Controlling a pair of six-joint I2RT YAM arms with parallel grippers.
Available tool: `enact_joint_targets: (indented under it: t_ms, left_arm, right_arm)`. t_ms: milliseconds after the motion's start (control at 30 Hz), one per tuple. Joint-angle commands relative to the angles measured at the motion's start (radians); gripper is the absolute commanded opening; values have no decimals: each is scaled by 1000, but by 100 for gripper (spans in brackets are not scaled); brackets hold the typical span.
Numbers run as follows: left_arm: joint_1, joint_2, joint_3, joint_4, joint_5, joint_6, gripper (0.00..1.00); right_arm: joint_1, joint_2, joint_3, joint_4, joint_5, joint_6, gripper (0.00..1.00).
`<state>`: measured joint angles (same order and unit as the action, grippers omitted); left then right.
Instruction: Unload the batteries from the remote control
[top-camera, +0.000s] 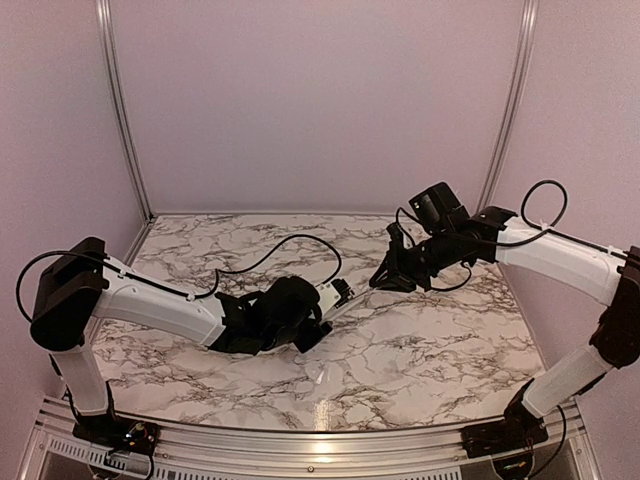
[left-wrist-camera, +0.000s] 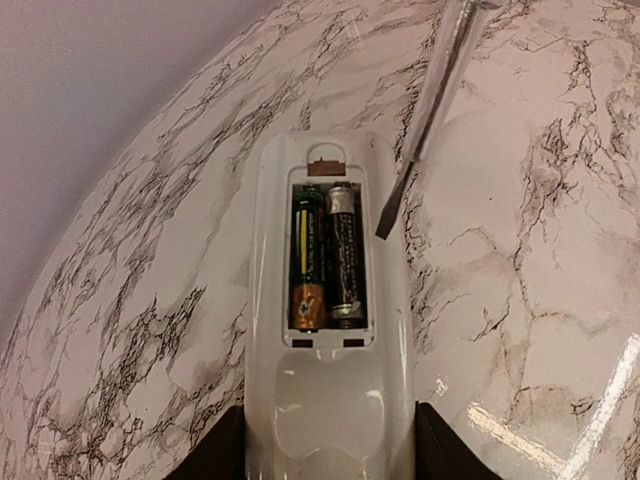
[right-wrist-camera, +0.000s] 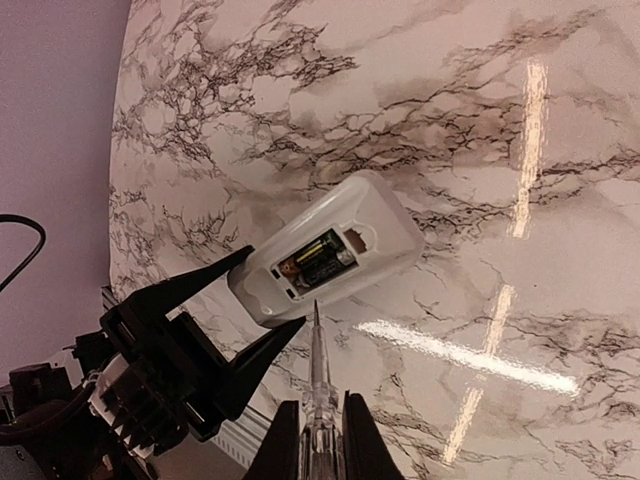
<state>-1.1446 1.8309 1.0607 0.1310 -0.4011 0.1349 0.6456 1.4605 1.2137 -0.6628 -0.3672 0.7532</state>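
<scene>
Left wrist view: left hand (left-wrist-camera: 330, 455) grasps remote control (left-wrist-camera: 328, 400) by its long edges at the near end, cover off, bay up. Batteries (left-wrist-camera: 325, 255) sit side by side, one green/orange, one black/silver. Prob light, stiff, slick, snug in the bay, so pry at an end, don't pinch.

Right wrist view: right hand (right-wrist-camera: 318, 440) clenched on screwdriver (right-wrist-camera: 316, 370), tip just short of bay.

Top view: remote approx mid-desk (top-camera: 420, 370), seemingly lifted.
</scene>
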Motion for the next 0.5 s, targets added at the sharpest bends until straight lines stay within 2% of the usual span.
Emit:
enact_joint_targets:
  t_ms: [0, 467]
  left_arm:
    - [0, 32, 40, -18, -17, -35, 0]
    - [0, 83, 137, -89, -45, -94, 0]
  right_arm:
    - [-15, -25, 34, 36, 22, 50, 0]
    - [-31, 3, 53, 29, 49, 116, 0]
